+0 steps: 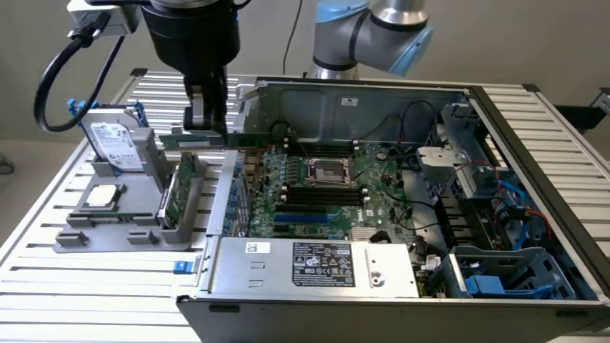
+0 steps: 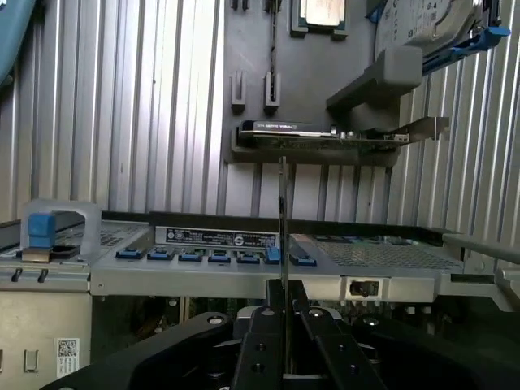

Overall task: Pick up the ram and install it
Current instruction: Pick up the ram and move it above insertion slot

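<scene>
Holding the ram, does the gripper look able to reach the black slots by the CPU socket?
Likely yes: the gripper, shut on the ram, hangs by the open case; nothing covers the slots.

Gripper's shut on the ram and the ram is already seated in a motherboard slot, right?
Not quite. The gripper is shut on the ram, but the ram is not seated. The exterior view shows it held in the air by the case wall on that view's left, clear of the motherboard slots.
</scene>
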Controlling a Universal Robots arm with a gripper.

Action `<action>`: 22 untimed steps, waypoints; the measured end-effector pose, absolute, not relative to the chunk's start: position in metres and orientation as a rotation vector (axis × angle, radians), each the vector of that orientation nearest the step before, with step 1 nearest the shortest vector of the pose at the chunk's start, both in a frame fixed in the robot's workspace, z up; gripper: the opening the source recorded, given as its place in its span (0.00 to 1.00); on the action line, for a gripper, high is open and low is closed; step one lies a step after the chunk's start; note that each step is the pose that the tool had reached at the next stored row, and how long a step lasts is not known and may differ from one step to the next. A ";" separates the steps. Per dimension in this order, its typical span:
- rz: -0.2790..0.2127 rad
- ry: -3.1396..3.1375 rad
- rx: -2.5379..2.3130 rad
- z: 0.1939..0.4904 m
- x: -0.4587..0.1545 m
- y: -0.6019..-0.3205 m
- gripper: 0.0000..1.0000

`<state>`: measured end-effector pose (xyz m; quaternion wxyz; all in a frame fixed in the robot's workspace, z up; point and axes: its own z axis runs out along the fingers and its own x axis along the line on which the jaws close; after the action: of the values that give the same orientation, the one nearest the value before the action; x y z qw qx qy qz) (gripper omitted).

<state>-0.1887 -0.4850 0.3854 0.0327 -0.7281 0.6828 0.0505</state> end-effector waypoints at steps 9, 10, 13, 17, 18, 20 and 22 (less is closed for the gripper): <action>0.181 2.090 -2.229 0.387 -0.148 -0.485 0.15; 0.183 2.089 -2.228 0.387 -0.144 -0.485 0.15; 0.190 2.085 -2.224 0.387 -0.130 -0.485 0.15; 0.198 2.081 -2.220 0.387 -0.112 -0.485 0.15; 0.200 2.080 -2.219 0.387 -0.107 -0.485 0.15; 0.204 2.078 -2.217 0.387 -0.098 -0.485 0.15; 0.206 2.076 -2.215 0.387 -0.089 -0.485 0.15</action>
<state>-0.0889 -0.4850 0.3870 0.0492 -0.7271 0.6815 0.0676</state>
